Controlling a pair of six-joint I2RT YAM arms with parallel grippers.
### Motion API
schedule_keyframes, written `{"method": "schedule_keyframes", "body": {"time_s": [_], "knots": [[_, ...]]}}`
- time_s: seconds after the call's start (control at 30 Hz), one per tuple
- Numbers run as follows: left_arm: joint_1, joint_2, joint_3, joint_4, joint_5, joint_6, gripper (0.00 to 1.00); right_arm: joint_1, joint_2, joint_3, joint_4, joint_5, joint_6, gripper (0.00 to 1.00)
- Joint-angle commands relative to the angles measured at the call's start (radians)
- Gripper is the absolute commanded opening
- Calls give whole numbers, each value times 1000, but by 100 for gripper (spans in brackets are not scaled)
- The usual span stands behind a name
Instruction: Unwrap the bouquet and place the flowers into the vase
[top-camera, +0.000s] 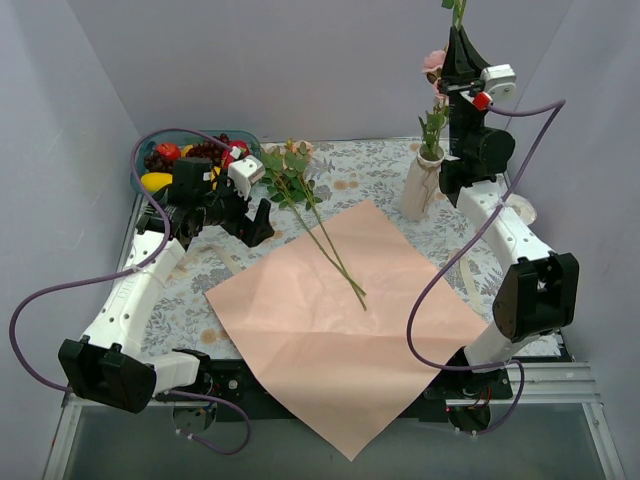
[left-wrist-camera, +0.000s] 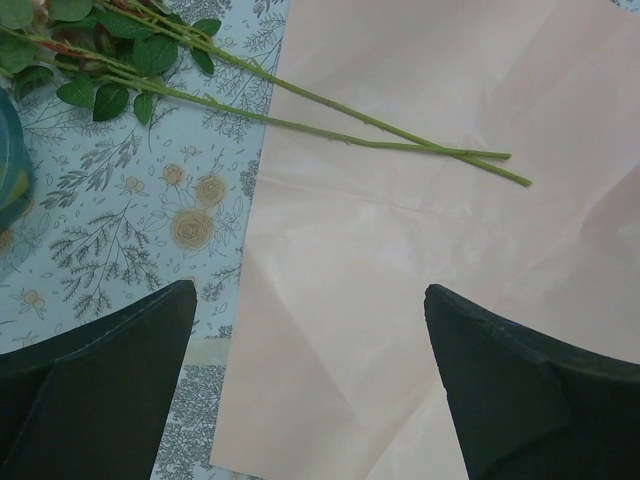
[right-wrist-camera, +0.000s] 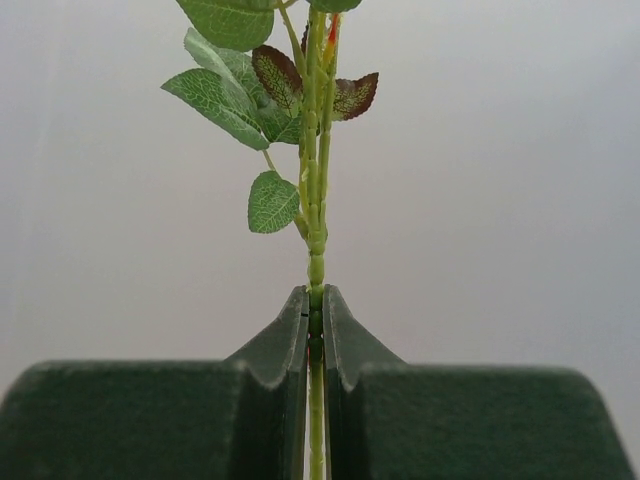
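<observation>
The right gripper (right-wrist-camera: 316, 302) is pinched tight on one rose stem (right-wrist-camera: 316, 200), upright with its leaves above, high over the vase (top-camera: 421, 185) at two o'clock, which holds greenery; the left gripper (left-wrist-camera: 308, 300) gapes wide and empty above the pink paper sheet (top-camera: 330, 330), spread flat from centre to six o'clock; two flowers (top-camera: 325, 240) lie across its eleven o'clock edge; floral tablecloth (top-camera: 370, 170) beneath; fruit tray (top-camera: 138, 175) at ten; plain grey walls (top-camera: 300, 70) all round.
</observation>
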Motion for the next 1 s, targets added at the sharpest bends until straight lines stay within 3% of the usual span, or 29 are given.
{"method": "schedule_keyframes", "body": {"time_s": [0.0, 0.27, 0.4, 0.43, 0.47, 0.53, 0.6, 0.63, 0.7, 0.83, 0.97], "knots": [[3, -11, 30, -17, 5, 24, 98, -3, 7, -12, 100, 26, 31, 1], [2, -13, 41, -26, 3, 27, 98, 0, -4, -107, 116, 86, 37, 2], [3, -13, 52, -29, -1, 30, 98, 8, -38, -164, 76, 139, 5, 39], [2, -14, 50, -29, 0, 30, 98, 8, -53, -163, 50, 150, 3, 52], [3, -13, 53, -32, 2, 30, 98, 8, -62, -156, -32, 173, 2, 78], [3, -11, 59, -37, 5, 31, 98, 11, -91, -143, -145, 204, 6, 91], [3, -11, 70, -44, 3, 33, 98, 17, -114, -144, -196, 234, 17, 93], [3, -14, 76, -49, 5, 33, 98, 42, -145, -123, -320, 268, 2, 95], [3, -19, 79, -52, 3, 33, 98, 62, -189, -115, -412, 340, -9, 95], [3, -33, 64, -50, 0, 33, 98, 131, -311, -195, -536, 340, -17, 97], [3, -42, 53, -47, -3, 31, 98, 255, -369, -161, -726, 322, -70, 97]]}}
